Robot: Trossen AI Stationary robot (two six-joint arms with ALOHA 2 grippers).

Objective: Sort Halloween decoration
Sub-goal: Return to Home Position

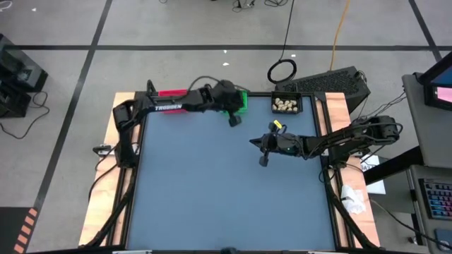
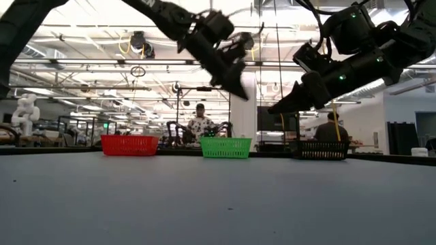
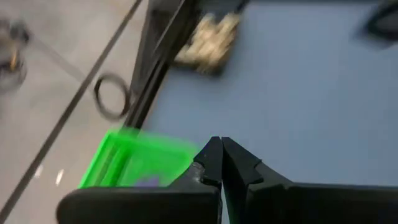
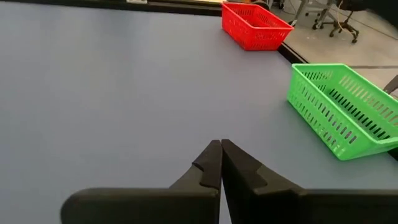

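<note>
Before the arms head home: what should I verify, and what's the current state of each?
1. Left hand shut, nothing in it: ok.
2. Right hand shut, nothing in it: ok.
3. Both hands above the table, not touching it: ok.
4. Hands apart from each other in the high view: ok.
5. Cream-white lumps inside the black bin: ok.
6. Green bin and red bin contents: cannot tell, insides hidden.
</note>
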